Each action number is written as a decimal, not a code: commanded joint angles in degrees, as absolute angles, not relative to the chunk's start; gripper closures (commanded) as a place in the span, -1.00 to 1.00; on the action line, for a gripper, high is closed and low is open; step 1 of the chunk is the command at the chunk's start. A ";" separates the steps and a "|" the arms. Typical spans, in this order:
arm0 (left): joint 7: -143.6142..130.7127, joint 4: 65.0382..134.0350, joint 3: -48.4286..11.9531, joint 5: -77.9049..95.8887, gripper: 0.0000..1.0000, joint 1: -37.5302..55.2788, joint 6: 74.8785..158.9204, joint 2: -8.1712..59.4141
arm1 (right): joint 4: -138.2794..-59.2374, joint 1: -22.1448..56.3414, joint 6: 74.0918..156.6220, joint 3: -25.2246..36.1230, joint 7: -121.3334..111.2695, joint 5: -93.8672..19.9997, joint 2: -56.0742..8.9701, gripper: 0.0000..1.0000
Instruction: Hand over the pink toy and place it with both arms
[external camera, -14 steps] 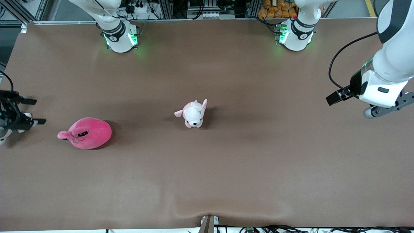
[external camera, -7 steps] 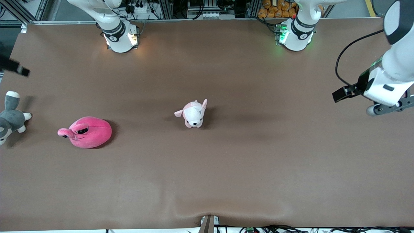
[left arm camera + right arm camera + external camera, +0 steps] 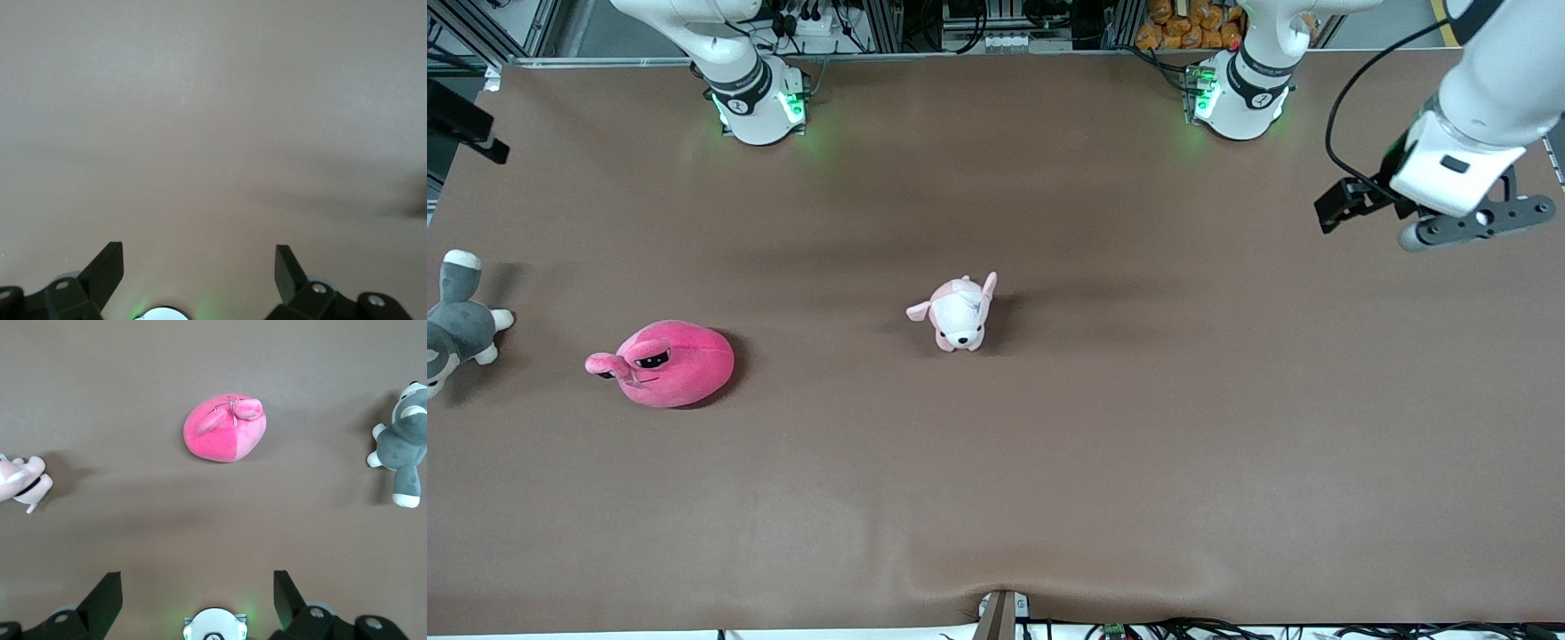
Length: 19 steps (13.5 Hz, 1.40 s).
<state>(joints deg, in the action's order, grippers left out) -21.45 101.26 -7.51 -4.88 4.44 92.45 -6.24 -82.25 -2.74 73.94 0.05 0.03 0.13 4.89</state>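
— Pink toy point(image 3: 667, 364), where is it?

— It lies on the brown tabletop point(image 3: 1049, 462), toward the right arm's end. It is a round, hot-pink blob. Its two stalks with the black eye patches poke out toward that end of the tabletop. Nothing is touching it.

— What is near it?

— A grey-and-white plush point(image 3: 458, 324) lies closer to the right arm's end, right at the edge of the front view, apart from the pink toy. A small pale puppy plush point(image 3: 958, 313) sits near the middle of the tabletop, well apart from the pink toy and a bit farther from the front camera.

— Where is the right pincer point(image 3: 197, 587)?

— It is up in the air. In the right wrist view its two black fingers point(image 3: 103, 597) are spread wide with nothing between them, and the pink toy point(image 3: 225, 428) lies on the tabletop below, with the grey-and-white plush point(image 3: 400, 450) and a bit of the puppy plush point(image 3: 20, 480) off to the sides.

— And the left pincer point(image 3: 200, 267)?

— It hangs up in the air over the left arm's end of the tabletop point(image 3: 213, 133). Its fingers point(image 3: 107, 273) are spread wide too, holding nothing. Only bare brown tabletop shows under it.
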 commanded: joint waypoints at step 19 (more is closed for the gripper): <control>-6.07 92.02 -2.02 -5.54 -1.00 3.52 85.17 -6.86 | -85.43 -1.23 77.34 0.26 -0.88 2.02 7.73 -1.00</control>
<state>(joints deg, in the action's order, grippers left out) -7.23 94.71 -1.66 -4.14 3.87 86.95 -7.98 -84.92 -1.96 77.30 -0.02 -0.58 0.91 6.81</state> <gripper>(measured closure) 0.000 0.000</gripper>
